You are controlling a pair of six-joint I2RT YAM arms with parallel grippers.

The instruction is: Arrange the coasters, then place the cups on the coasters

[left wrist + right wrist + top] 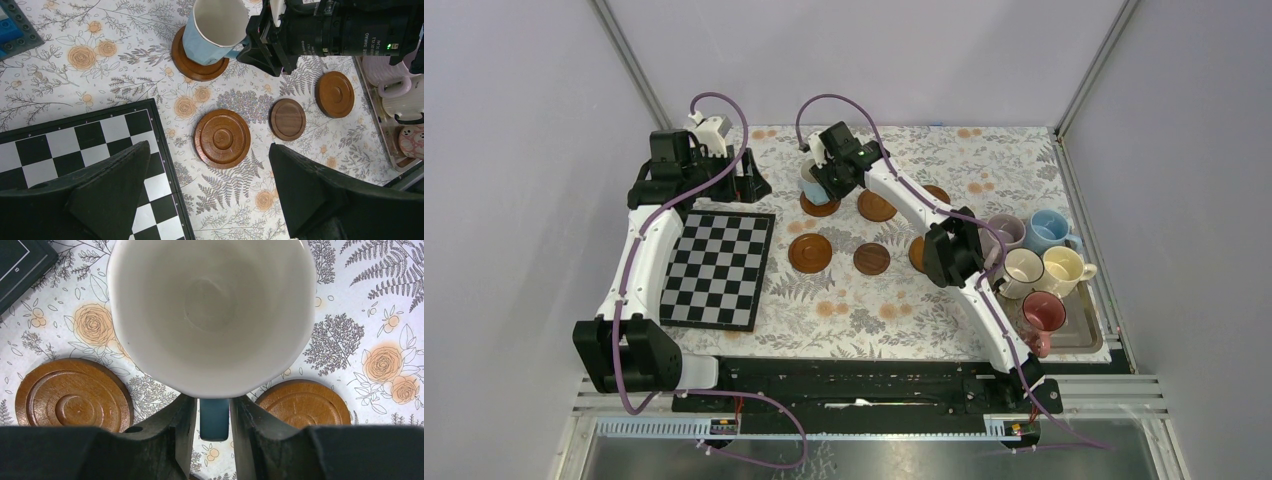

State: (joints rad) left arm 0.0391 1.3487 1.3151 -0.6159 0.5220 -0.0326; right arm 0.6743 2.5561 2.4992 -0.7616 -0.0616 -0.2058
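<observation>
A light blue cup point(812, 183) point(212, 315) stands upright on the far-left coaster point(820, 206) point(192, 64). My right gripper point(822, 178) point(214, 412) straddles its handle point(214, 419). A thin gap shows on each side of the handle, so the jaws are slightly parted and not pressing it. Bare coasters lie around it: one point(876, 205) to the right, one point(809, 252) and a dark one point(871, 258) nearer. My left gripper point(746, 183) point(209, 147) hangs wide open and empty above the cloth beside the board.
A chequered board point(717, 268) lies at the left. A grey metal tray point(1086, 338) at the right holds lilac point(1007, 232), blue point(1046, 228), white point(1022, 268), yellow point(1066, 265) and pinkish red point(1044, 312) cups. My right arm covers part of a coaster point(918, 252).
</observation>
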